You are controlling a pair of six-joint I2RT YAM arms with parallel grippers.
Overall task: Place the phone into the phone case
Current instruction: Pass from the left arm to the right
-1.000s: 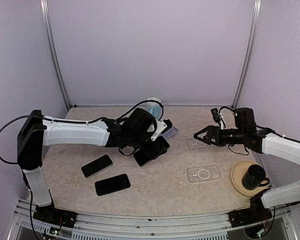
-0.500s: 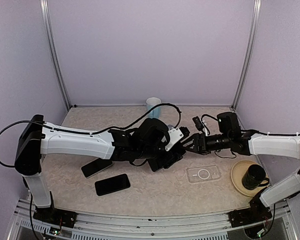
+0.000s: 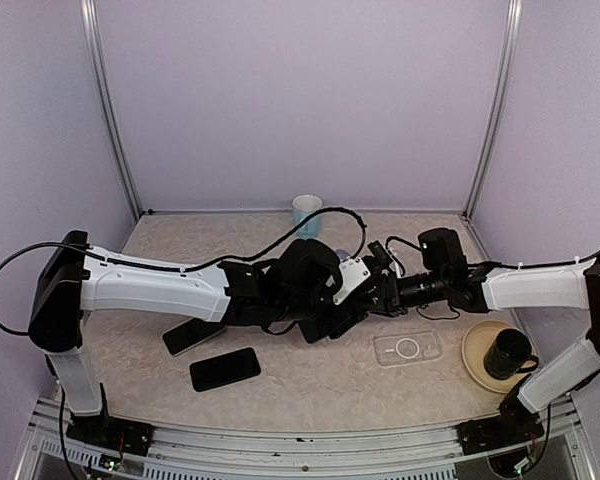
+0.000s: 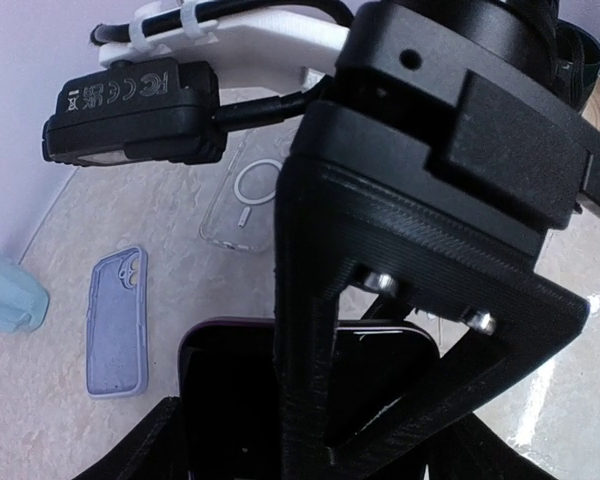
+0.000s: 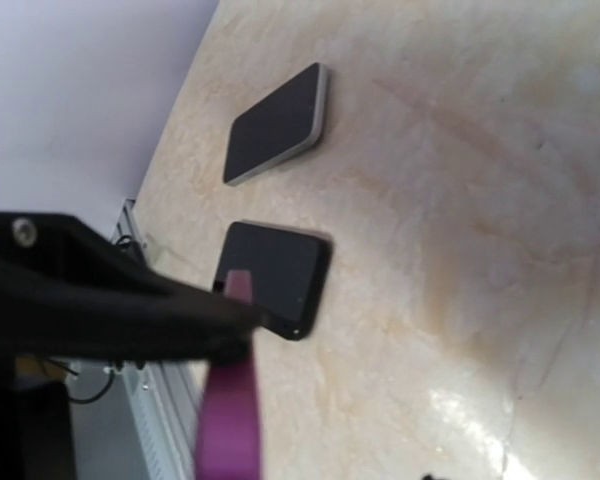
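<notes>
A dark phone [image 3: 325,322] with a purple rim hangs above the table's middle, my left gripper [image 3: 332,310] shut on its long sides. In the left wrist view the phone [image 4: 230,400] fills the bottom. My right gripper [image 3: 378,293] has come in from the right, and one of its fingers [image 4: 310,330] lies across the screen. In the right wrist view that finger [image 5: 130,300] touches the phone's purple edge [image 5: 230,430]. The jaws stand open, wider than the phone. A clear phone case [image 3: 407,348] lies flat to the right.
A lavender case [image 4: 117,320] and a second clear case [image 4: 245,195] lie beyond the phone. Two other phones [image 3: 194,332] [image 3: 225,368] rest front left. A pale cup [image 3: 306,210] stands at the back. A black mug [image 3: 508,352] sits on a tan plate [image 3: 477,355] at the right.
My left arm carried the phone rightward to the middle. My right arm swung left to meet it, and its jaws narrowed around the phone.
</notes>
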